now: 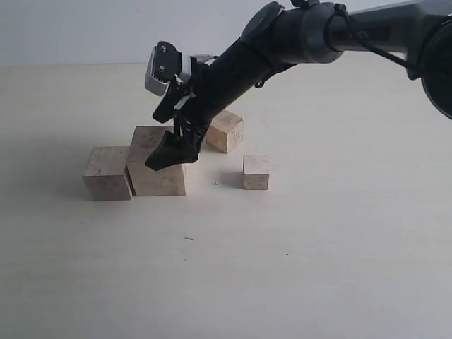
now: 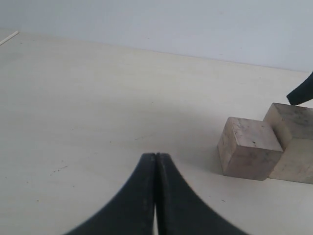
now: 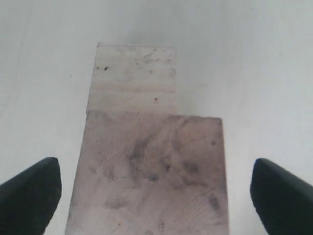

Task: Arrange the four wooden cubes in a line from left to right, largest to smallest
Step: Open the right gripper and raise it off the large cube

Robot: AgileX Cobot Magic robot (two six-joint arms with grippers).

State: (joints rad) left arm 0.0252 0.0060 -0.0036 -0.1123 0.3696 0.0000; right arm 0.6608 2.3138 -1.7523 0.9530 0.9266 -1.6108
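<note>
The largest cube [image 1: 157, 173] stands second from the left, just beside the second-largest cube [image 1: 106, 173]; the third cube [image 1: 226, 131] and smallest cube [image 1: 256, 172] lie to its right. A good grasp probably means dropping straight, centred, onto its free faces. The right gripper [image 1: 173, 154] hovers above it with fingers [image 3: 32, 191] spread either side, the arm reaching across the middle. The left gripper [image 2: 155, 196] is pressed together, apart.

Four cubes [image 1: 107, 173] [image 1: 152, 180] [image 1: 227, 132] [image 1: 256, 172] (wooden), two hands [image 1: 171, 154] [image 2: 155, 164]

Pale wooden tabletop [image 1: 318, 268], few dark specks; plain white wall [image 1: 85, 28] behind.
</note>
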